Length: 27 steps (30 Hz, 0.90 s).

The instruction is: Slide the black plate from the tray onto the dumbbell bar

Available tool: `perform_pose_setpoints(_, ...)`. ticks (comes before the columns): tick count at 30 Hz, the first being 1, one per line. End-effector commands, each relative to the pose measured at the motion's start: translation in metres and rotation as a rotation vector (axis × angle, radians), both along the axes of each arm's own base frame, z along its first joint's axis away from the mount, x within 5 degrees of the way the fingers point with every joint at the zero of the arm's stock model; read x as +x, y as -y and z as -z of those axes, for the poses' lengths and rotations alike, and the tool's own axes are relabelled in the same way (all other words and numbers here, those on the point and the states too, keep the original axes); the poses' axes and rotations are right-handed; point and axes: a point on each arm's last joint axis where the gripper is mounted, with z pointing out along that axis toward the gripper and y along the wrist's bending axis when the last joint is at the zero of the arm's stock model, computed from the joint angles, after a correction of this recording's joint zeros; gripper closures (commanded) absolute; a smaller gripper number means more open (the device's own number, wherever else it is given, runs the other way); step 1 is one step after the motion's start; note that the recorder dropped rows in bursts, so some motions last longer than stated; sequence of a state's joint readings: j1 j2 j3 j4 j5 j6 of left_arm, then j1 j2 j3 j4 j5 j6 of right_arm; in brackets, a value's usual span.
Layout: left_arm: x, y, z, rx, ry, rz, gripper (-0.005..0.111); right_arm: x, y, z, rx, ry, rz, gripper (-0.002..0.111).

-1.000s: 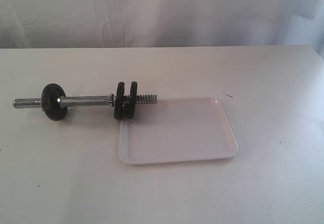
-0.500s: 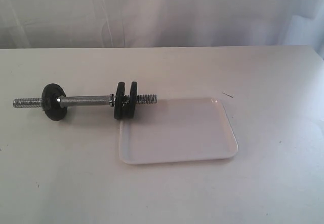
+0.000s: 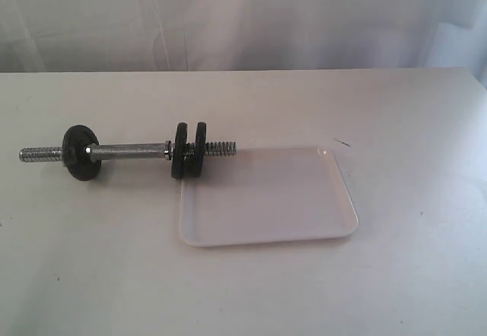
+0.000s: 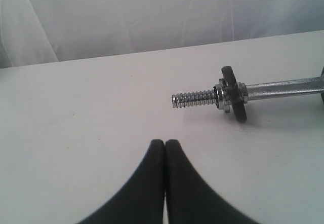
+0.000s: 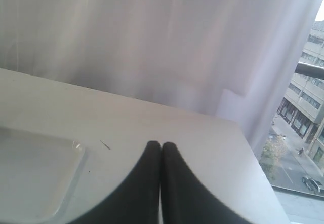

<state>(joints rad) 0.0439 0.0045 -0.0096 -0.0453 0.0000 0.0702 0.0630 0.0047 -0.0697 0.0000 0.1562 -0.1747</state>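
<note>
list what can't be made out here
Left wrist view: dumbbell bar runs off the frame edge, far end unseen.
Right wrist view: tray cut by the edge.
Exterior view: which of three black discs is the task's plate; both arms out of frame.

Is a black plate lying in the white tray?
No, the tray shows only its bare white bottom; the black discs sit on the dumbbell bar.
</note>
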Motion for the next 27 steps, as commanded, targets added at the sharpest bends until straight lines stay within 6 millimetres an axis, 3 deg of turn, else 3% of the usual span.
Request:
perform_pose_setpoints(1, 0.000, 0.000, 0.003, 0.013, -0.005, 0.004, 0.107, 0.003, 0.000, 0.012, 0.004, 0.058, 0.004, 0.108)
perform_pose_setpoints(10, -0.001, 0.001, 0.010, 0.007, -0.083, 0.013, 0.107, 0.003, 0.000, 0.025, 0.089, -0.095, 0.007, 0.108)
perform_pose_setpoints(27, -0.002, 0.001, 0.012, 0.006, -0.103, 0.016, 0.107, 0.003, 0.000, 0.025, 0.122, -0.093, 0.010, 0.108)
